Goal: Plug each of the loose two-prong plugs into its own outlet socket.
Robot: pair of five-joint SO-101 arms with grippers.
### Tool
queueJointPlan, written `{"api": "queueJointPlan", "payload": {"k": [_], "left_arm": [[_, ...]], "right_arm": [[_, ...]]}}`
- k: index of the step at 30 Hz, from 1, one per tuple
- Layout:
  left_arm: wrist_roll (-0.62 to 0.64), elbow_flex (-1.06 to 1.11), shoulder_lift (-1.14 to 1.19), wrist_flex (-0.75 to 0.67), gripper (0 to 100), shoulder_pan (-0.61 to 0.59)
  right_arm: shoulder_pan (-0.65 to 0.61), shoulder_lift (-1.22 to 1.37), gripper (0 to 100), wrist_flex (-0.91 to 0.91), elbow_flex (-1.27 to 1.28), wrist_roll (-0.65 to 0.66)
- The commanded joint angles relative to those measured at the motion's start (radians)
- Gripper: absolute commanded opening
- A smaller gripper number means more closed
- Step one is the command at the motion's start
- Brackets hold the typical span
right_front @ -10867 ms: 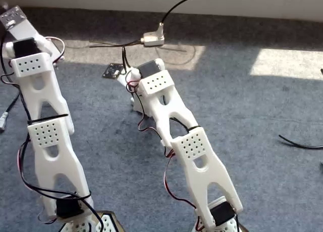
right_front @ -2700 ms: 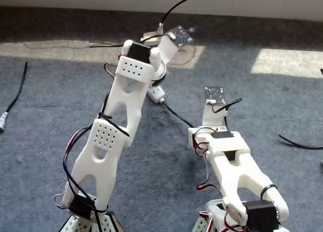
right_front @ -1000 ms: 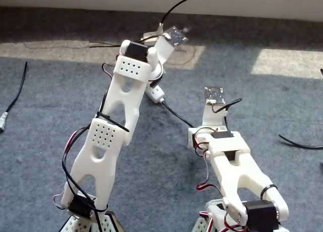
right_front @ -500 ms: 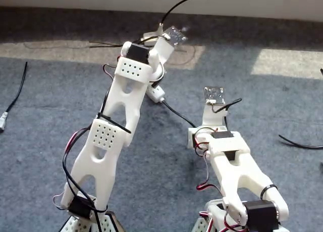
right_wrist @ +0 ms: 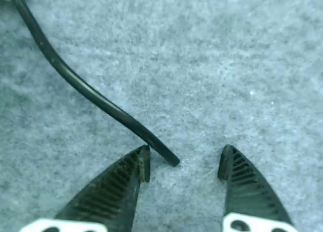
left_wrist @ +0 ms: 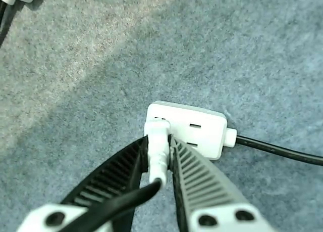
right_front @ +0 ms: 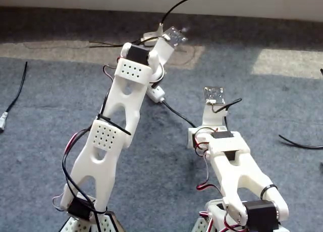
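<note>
- While the left gripper (left_wrist: pixel 157 141) is clenched on the white plug (left_wrist: pixel 158 158), that plug's nose meets one socket face of the white outlet block (left_wrist: pixel 199 133); no prongs show, so they look at least partly entered, though I cannot tell whether it is fully seated
- Seen from the high view, the block lies on the carpeted surface (right_front: pixel 262 105) just toward 11 o'clock of centre, under the tip of the left arm (right_front: pixel 126 90); its black lead (left_wrist: pixel 277 150) trails off toward 4 o'clock, to the folded right arm (right_front: pixel 232 161)
- Low over the carpet, the right gripper (right_wrist: pixel 185 164) is released, jaws spread wide and grasping nothing; a black lead ends just beside one finger, apart from it
- Judged as a step, this is the insertion of one plug, at or near its end
- Next comes a firm, straight push along the prong axis until plug body and block sit flush; the block is light and unheld, so it may slide on the carpet; the idle right gripper could brace it, or its lead
- After that, the left jaws should part without tugging the plug back out
- More seems left to do: a white cable end (right_front: pixel 4 122) lies at 9 o'clock by the edge, and a second white piece (right_front: pixel 147 38) sits at 12 o'clock; whether either is a loose plug is too small to tell
</note>
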Motion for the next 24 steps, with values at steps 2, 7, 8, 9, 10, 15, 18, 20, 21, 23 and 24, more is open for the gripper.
{"api": "queueJointPlan", "payload": {"k": [2,7,8,9,10,15,18,20,21,23,24], "left_arm": [[-0.074,0.091,0.024,0.025,0,0.008],[-0.147,0.236,-0.048,0.026,0,0.015],[-0.164,0.274,-0.079,0.026,0,0.019],[-0.184,0.318,-0.114,0.026,0,0.025],[-0.196,0.363,-0.148,0.026,0,0.028],[-0.207,0.570,-0.291,0.025,0,0.028],[-0.207,0.659,-0.335,0.025,0,-0.001],[-0.206,0.697,-0.349,0.025,0,-0.027],[-0.203,0.713,-0.352,0.025,0,-0.041],[-0.203,0.733,-0.351,0.021,0,-0.061],[-0.203,0.739,-0.351,0.021,0,-0.068]], "right_arm": [[0.019,-0.019,23.5,-0.015,-0.001,-0.003],[0.019,-0.019,23.5,-0.015,-0.002,-0.005],[0.019,-0.019,23.5,-0.015,-0.002,-0.005],[0.019,-0.019,23.5,-0.015,-0.002,-0.005],[0.019,-0.019,23.5,-0.015,-0.002,-0.005],[0.019,-0.019,23.5,-0.015,-0.004,-0.005],[0.019,-0.019,23.5,-0.015,-0.004,-0.005],[0.019,-0.019,23.5,-0.015,-0.004,-0.005],[0.019,-0.019,23.5,-0.015,-0.004,-0.005],[0.019,-0.019,23.5,-0.015,-0.002,-0.005],[0.019,-0.019,23.5,-0.015,-0.002,-0.005]]}}
